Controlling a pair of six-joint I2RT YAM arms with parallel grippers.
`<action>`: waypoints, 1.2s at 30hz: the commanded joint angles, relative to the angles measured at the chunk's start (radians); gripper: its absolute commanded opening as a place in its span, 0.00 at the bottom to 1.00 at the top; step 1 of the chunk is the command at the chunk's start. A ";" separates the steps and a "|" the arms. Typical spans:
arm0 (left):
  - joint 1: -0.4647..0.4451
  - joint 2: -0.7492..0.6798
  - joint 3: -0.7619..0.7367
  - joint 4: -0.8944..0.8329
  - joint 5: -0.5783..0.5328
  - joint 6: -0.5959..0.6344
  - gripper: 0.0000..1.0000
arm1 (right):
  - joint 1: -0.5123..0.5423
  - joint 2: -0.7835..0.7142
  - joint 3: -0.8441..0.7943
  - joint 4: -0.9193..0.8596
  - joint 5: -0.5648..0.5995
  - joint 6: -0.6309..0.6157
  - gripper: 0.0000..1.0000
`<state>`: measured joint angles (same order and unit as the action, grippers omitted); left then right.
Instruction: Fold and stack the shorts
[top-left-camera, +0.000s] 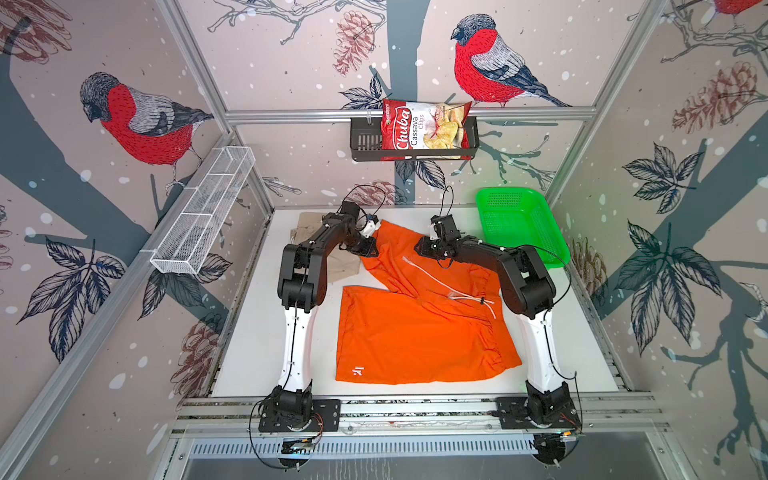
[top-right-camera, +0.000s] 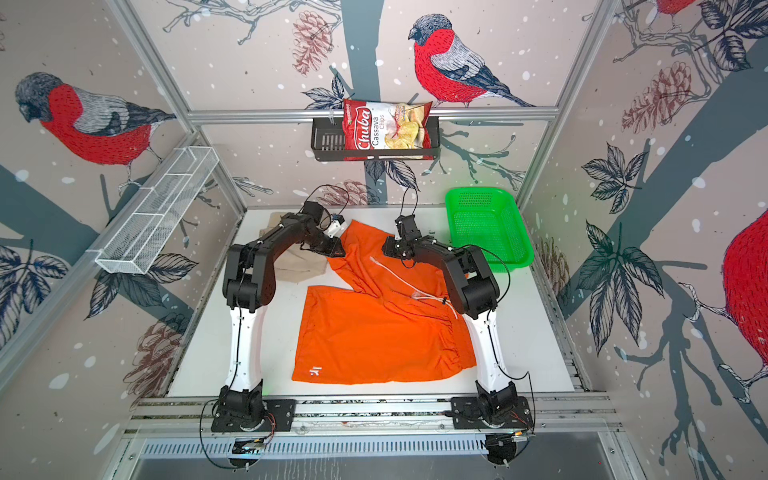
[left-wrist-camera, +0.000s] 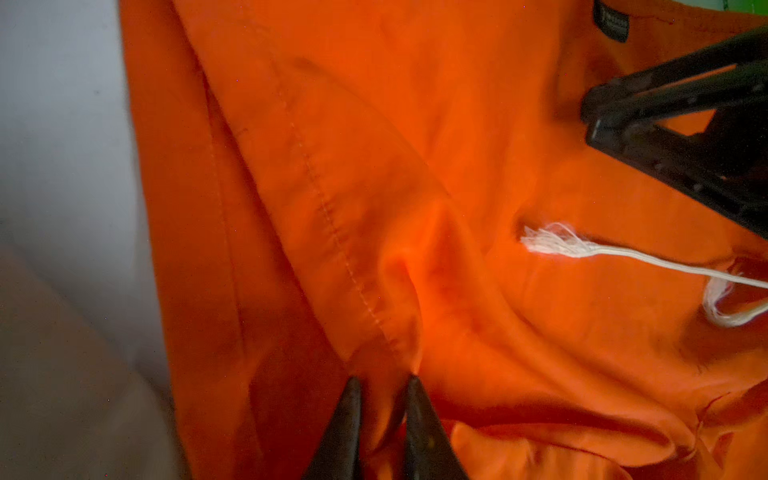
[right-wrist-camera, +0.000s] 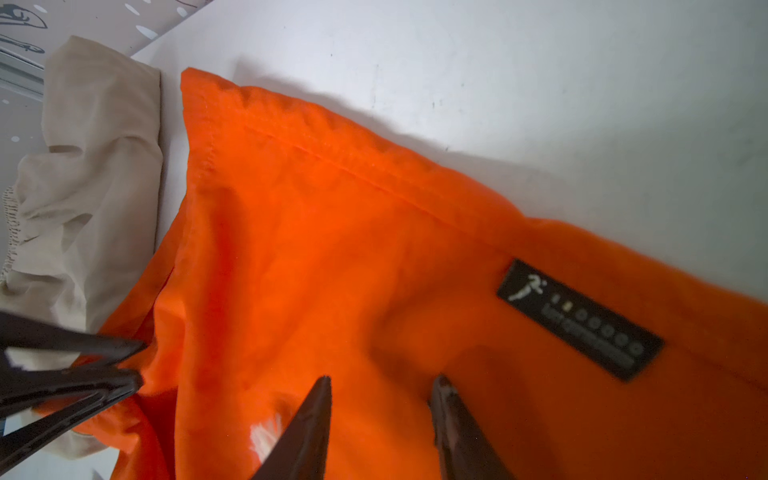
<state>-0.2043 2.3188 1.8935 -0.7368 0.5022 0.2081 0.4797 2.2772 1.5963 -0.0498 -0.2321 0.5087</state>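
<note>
The orange shorts (top-left-camera: 415, 332) (top-right-camera: 374, 336) lie spread on the white table, one leg flat near the front with a small white logo (top-left-camera: 357, 371), the other leg running back between my arms. A white drawstring (top-left-camera: 436, 278) (left-wrist-camera: 623, 253) trails over them. My left gripper (top-left-camera: 372, 249) (left-wrist-camera: 384, 380) is closing on a raised fold of that far leg's left edge. My right gripper (top-left-camera: 419, 248) (right-wrist-camera: 382, 380) hovers open just over the same leg, near its dark tag (right-wrist-camera: 579, 318). The beige shorts (top-left-camera: 345, 266) (right-wrist-camera: 91, 166) sit crumpled at the back left, partly under my left arm.
A green plastic basket (top-left-camera: 519, 224) stands at the back right corner of the table. On the back wall a black rack (top-left-camera: 365, 141) holds a chips bag (top-left-camera: 424, 129). A white wire shelf (top-left-camera: 203, 212) hangs on the left wall.
</note>
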 joint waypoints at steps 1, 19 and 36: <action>0.000 -0.039 -0.022 -0.014 0.013 0.013 0.07 | -0.002 0.024 0.008 -0.077 0.049 0.027 0.43; 0.088 -0.312 -0.344 0.102 -0.082 -0.013 0.08 | 0.004 0.034 -0.008 -0.049 0.036 0.035 0.43; -0.029 -0.581 -0.509 0.209 -0.082 -0.134 0.42 | 0.042 -0.195 -0.083 -0.022 0.069 -0.021 0.51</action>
<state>-0.1951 1.7519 1.4036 -0.5636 0.3759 0.0998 0.5209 2.1220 1.5433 -0.0757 -0.1883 0.4999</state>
